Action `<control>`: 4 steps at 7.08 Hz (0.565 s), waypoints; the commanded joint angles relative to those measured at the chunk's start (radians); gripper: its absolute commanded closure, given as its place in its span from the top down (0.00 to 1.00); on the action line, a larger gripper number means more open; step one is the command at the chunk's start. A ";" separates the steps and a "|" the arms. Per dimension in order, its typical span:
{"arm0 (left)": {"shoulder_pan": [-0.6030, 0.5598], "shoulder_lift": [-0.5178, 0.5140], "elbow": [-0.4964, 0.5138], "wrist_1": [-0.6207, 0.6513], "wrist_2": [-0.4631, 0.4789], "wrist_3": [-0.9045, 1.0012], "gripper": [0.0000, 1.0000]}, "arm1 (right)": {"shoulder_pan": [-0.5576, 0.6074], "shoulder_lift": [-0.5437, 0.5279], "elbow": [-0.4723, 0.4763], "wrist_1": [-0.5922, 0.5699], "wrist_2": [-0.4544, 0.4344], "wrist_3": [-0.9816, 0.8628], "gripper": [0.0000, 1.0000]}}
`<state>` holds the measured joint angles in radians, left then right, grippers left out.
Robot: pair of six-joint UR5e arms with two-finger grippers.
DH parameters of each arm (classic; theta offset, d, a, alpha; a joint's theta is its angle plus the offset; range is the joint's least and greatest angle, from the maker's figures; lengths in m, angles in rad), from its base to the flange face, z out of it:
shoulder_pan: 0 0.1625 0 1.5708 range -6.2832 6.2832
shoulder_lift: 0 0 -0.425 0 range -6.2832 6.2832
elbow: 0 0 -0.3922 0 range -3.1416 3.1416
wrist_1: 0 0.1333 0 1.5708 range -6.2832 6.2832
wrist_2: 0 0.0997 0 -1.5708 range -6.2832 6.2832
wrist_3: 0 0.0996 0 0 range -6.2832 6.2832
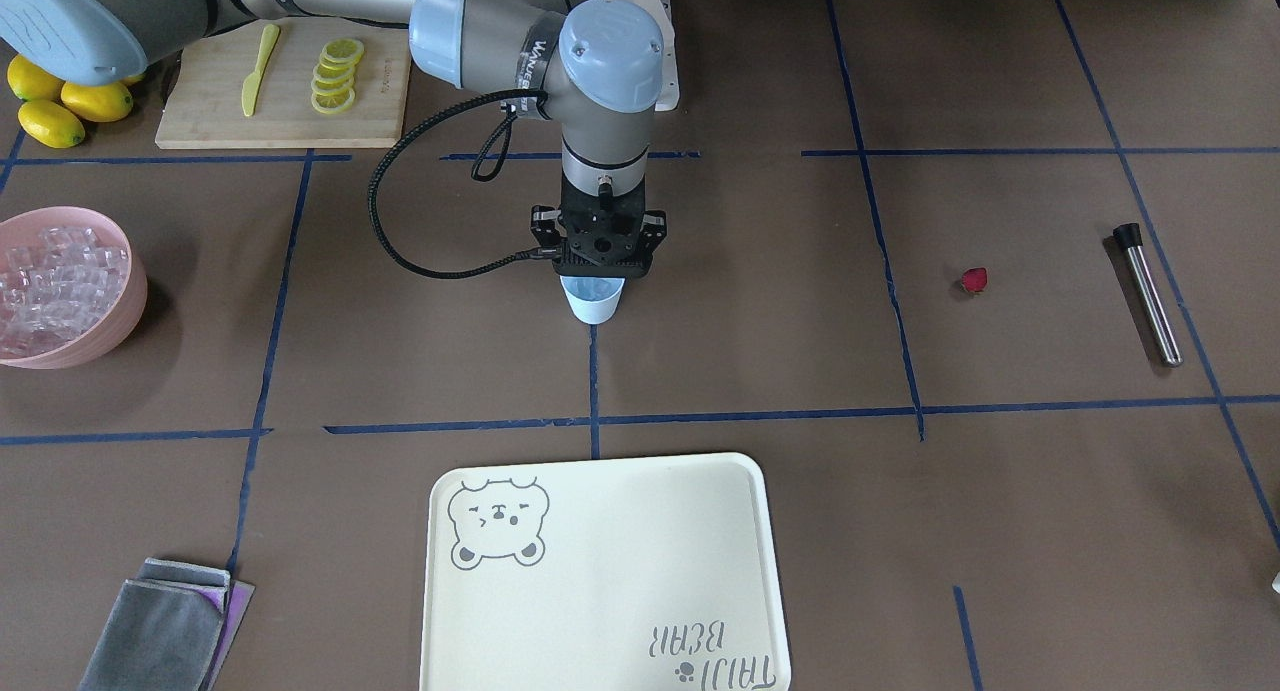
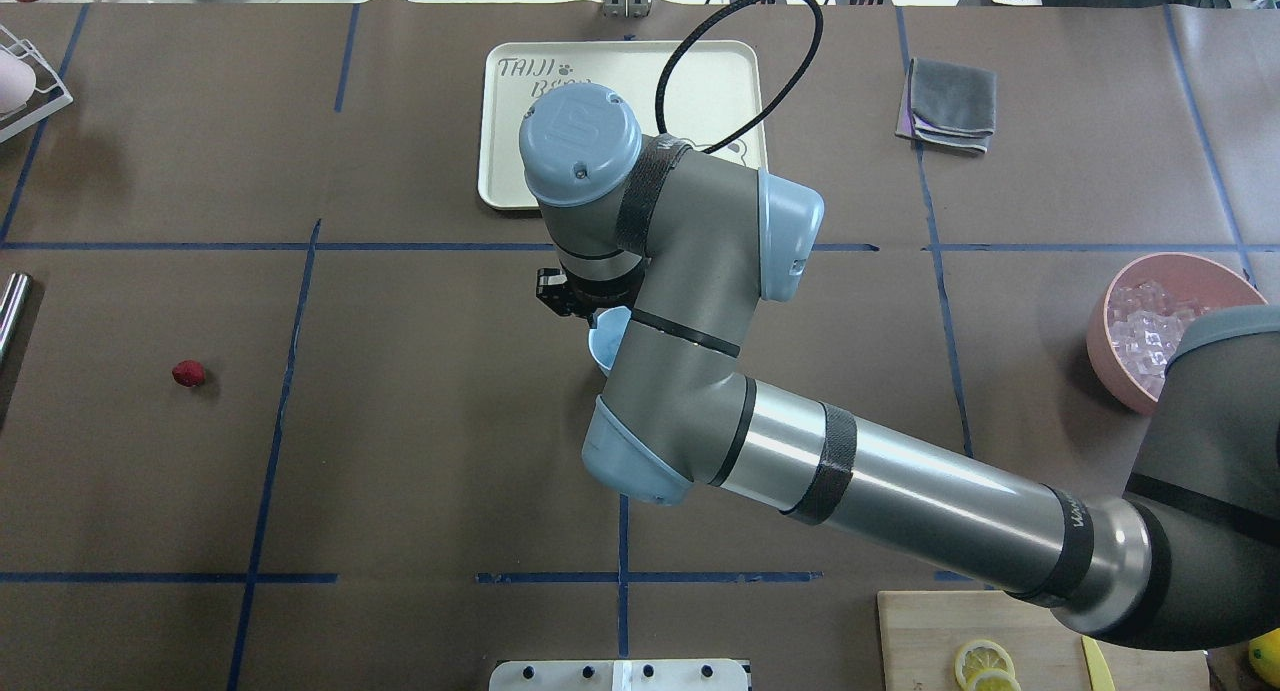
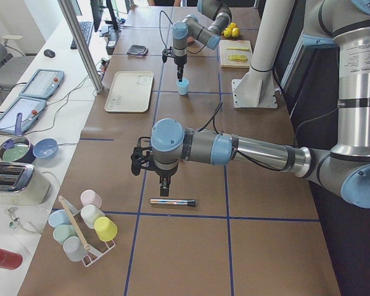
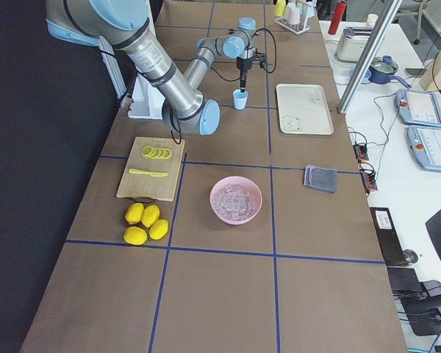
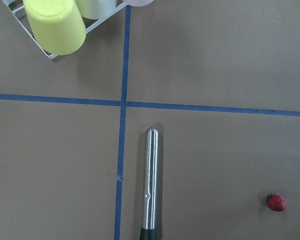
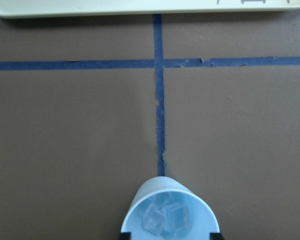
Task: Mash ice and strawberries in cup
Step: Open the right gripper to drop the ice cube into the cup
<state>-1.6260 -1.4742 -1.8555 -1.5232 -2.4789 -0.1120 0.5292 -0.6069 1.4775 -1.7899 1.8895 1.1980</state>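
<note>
Cream tray reads "TAIJI BEAR"; right claw spread over cup holding ice; left claw, cannot tell.

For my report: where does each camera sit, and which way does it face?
Front: across the table, facing robot; right arm over the cup.
Overhead: above the table, looking down; right arm over cup.
Left side: table's left end; left arm over a metal rod.
Right side: table's right end; right arm, pink bowl nearer.
Left wrist: down on rod, strawberry; no body.
Right wrist: down into cup, ice; fingertips at edge.
Front and left wrist share rod, strawberry.
</note>
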 commanded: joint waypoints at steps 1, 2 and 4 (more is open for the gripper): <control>0.000 -0.002 0.001 0.000 0.000 0.000 1.00 | 0.000 -0.004 0.006 0.003 -0.001 0.000 0.99; 0.000 -0.002 -0.001 -0.002 0.000 0.000 1.00 | 0.000 -0.004 0.012 0.001 -0.003 0.000 0.99; 0.015 -0.014 -0.010 -0.015 0.017 0.000 1.00 | 0.009 -0.010 0.052 -0.002 -0.006 0.000 0.99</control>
<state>-1.6217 -1.4799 -1.8595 -1.5319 -2.4716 -0.1120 0.5318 -0.6121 1.5003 -1.7891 1.8856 1.1980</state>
